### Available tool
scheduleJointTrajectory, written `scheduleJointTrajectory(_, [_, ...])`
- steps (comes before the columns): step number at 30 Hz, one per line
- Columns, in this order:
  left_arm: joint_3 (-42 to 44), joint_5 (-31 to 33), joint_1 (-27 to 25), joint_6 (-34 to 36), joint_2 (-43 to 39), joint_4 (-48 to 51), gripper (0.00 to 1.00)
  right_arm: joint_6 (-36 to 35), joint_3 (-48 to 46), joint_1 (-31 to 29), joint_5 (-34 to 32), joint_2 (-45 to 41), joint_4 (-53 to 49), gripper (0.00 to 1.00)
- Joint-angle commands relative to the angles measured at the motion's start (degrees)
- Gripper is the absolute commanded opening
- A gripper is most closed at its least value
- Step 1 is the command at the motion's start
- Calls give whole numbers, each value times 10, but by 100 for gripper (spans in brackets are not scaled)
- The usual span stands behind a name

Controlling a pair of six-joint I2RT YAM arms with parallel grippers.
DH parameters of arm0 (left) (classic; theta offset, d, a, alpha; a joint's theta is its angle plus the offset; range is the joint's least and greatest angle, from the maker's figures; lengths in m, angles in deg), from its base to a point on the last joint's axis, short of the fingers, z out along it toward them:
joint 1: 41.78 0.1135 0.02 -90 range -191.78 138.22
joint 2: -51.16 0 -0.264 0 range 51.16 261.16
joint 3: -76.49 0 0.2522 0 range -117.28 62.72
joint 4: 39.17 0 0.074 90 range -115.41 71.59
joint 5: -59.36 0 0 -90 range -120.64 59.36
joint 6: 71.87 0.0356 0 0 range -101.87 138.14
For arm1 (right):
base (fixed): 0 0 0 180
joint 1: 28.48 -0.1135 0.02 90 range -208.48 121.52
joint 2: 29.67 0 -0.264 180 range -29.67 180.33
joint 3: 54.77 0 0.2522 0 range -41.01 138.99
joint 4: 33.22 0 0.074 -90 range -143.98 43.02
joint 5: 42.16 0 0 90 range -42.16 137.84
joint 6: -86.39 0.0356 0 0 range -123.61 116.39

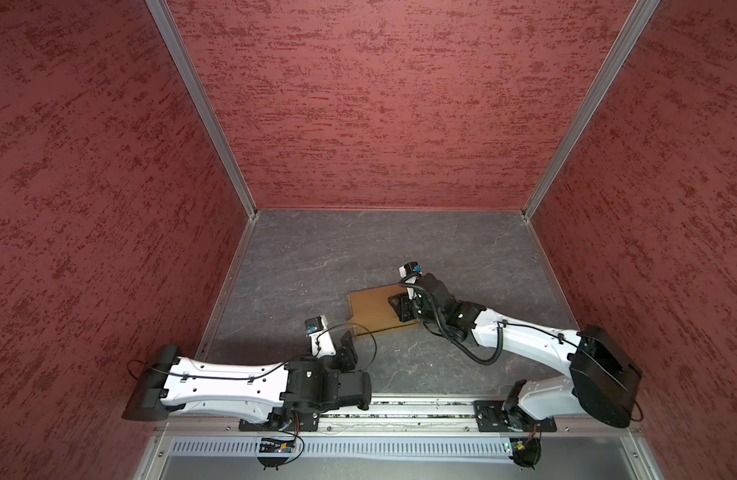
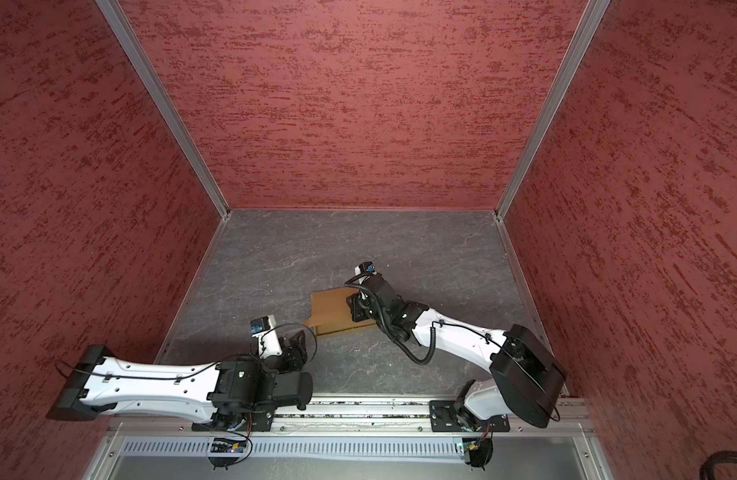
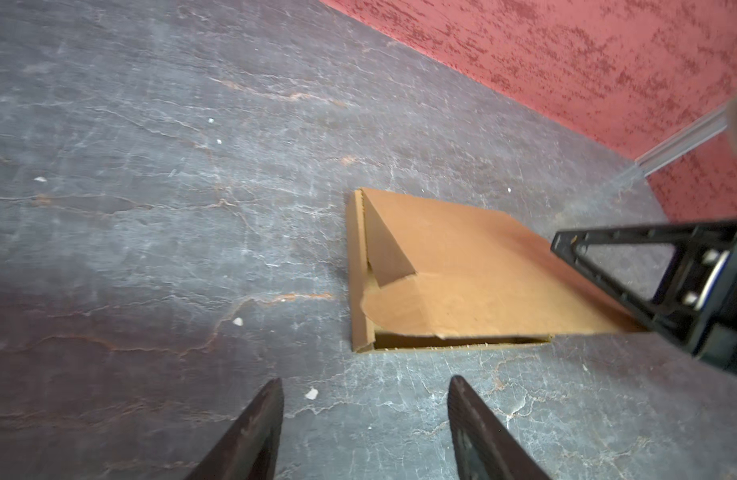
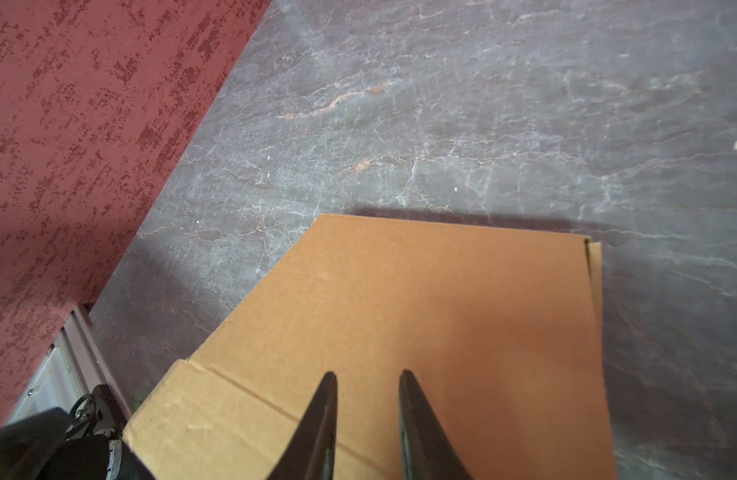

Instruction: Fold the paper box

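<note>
Red speckled walls [image 1: 379, 104] boxed in the whole cell on three sides, w/ a grey marbled tabletop [image 1: 316, 257] as the floor of it. Both arms reached in from the near rail: the left arm [image 1: 225, 382] lay low along the near edge and the right arm [image 1: 524, 340] stretched toward the middle.

The paper box [image 1: 371, 309] sat about mid-table, a bit nearer the rail than the back wall. It was plain tan cardboard, folded up shallow w/ its lid down. From the left wrist cam the box [image 3: 462, 270] showed a dark gap under the lid along one edge, and a side flap stood out at one corner, so it wasn't fully closed.

The right claw [image 4: 367, 373] was over the lid near one edge. Its jaws were only narrowly parted, w/ nothing between them – just bare cardboard [image 4: 441, 311] visible through the gap. I couldn't tell if the tips actually pressed on the lid.

The left claw [image 3: 365, 380] hung released, fingers well spread over bare table, near the box's corner but apart from it.

A few white specks [image 3: 312, 393] lay scattered on the tabletop.
</note>
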Motion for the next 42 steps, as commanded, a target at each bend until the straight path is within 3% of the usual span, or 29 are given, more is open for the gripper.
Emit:
scheduleJointTrajectory(1, [4, 13, 6, -26, -45, 82, 64, 21, -17, -6, 2, 11, 40, 26])
scheduleJointTrajectory(6, [11, 0, 47, 42, -104, 67, 65, 34, -53, -5, -3, 19, 82, 25])
scheduleJointTrajectory(13, [61, -66, 124, 207, -163, -86, 65, 49, -96, -5, -6, 72, 145, 23])
scheduleJointTrajectory(21, [103, -157, 196, 304, -154, -219, 67, 62, -109, -5, -3, 105, 178, 22])
scheduleJointTrajectory(28, [128, -255, 284, 379, -111, -332, 68, 31, -75, -5, -61, -5, 56, 24])
scheduleJointTrajectory(33, [130, -376, 393, 454, -76, -402, 66, 10, -49, -3, -97, -81, -36, 27])
scheduleJointTrajectory(42, [59, -570, 547, 548, -1, -391, 60, -6, -2, 16, -97, -79, -142, 33])
